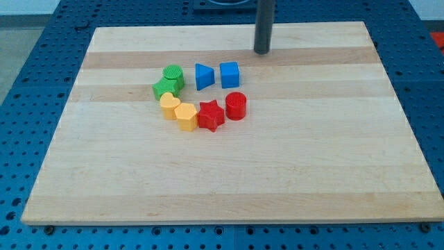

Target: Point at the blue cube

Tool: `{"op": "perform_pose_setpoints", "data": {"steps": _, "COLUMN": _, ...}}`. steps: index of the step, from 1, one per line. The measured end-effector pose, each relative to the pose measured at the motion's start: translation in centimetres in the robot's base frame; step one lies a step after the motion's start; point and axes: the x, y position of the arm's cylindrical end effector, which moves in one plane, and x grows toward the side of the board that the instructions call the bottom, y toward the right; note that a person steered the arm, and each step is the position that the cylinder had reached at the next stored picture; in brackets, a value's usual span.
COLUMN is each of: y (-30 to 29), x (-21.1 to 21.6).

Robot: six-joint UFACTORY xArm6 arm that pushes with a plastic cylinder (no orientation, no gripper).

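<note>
Tip: my tip (261, 51) is the lower end of a dark rod at the upper centre of the frame; it has no jaws to open or close, holds nothing and touches no block.
Blue cube: the blue cube (229, 74) lies below and slightly left of the tip, apart from it.
Blue wedge: the blue wedge (203, 76) sits just left of the cube.
Green blocks: the green cylinder (173, 74) and a green block (165, 87) of unclear shape touch, further left.
Yellow blocks: two yellow blocks (169, 105) (186, 115) lie below the green ones.
Red blocks: the red star (211, 115) sits beside the red cylinder (236, 105), below the cube.
Board: the wooden board (312, 167) carries all the blocks.
</note>
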Motion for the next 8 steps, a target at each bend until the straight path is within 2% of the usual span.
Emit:
{"op": "perform_pose_setpoints", "data": {"steps": 2, "y": -1.0, "x": 2.2}}
{"op": "perform_pose_setpoints", "data": {"steps": 8, "y": -3.8, "x": 4.8}}
